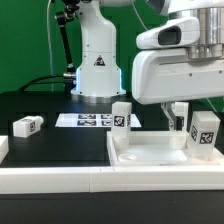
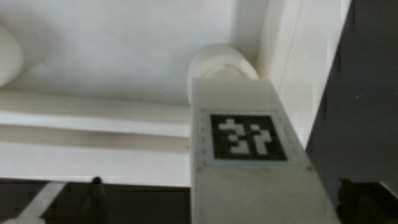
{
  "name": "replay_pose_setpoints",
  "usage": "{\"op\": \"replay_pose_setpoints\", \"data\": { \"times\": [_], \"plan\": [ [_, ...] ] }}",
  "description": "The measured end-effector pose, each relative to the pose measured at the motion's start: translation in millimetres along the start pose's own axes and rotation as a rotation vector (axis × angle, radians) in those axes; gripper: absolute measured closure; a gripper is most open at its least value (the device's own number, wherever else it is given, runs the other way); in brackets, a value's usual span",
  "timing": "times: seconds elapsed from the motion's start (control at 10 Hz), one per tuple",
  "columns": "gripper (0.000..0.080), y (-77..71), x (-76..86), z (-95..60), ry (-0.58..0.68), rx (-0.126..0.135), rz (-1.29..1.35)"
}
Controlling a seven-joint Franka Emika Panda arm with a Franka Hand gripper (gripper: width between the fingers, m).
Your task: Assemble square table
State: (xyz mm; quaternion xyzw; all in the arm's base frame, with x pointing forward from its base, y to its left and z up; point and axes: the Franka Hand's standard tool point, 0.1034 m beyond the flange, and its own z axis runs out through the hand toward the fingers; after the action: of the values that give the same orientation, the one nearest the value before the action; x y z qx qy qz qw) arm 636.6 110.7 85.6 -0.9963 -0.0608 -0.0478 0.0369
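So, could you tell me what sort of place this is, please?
Most likely a robotics lab bench: a white robot arm stands on a black table, with a green backdrop behind, a marker board, and a tagged white table leg.

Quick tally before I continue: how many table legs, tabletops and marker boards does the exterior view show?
Table legs: 4 (one lying, three upright, one of these partly hidden)
Square tabletop: 1
Marker board: 1
Total: 6

Marker board (image 1: 85, 120) on black table (image 1: 60, 148)
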Motion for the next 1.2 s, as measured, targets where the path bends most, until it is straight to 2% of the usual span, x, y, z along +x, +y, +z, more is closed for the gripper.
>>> {"op": "replay_pose_setpoints", "data": {
  "times": [0.3, 0.4, 0.5, 0.6, 0.7, 1.0, 1.2],
  "plan": [
    [0.0159, 6.4, 2.9, -1.9, 0.007, -0.001, 0.01],
    [0.0322, 6.2, 3.2, -2.1, 0.008, -0.001, 0.01],
    [0.0322, 6.3, 3.4, -2.1, 0.009, -0.001, 0.01],
    [0.0459, 6.2, 3.5, -2.2, 0.009, -0.001, 0.01],
    [0.0502, 6.3, 3.9, -2.5, 0.011, -0.001, 0.01],
    [0.0502, 6.2, 4.0, -2.5, 0.012, -0.001, 0.032],
    [0.0502, 5.8, 2.4, -2.4, 0.04, -0.002, 0.188]
  ]
}}
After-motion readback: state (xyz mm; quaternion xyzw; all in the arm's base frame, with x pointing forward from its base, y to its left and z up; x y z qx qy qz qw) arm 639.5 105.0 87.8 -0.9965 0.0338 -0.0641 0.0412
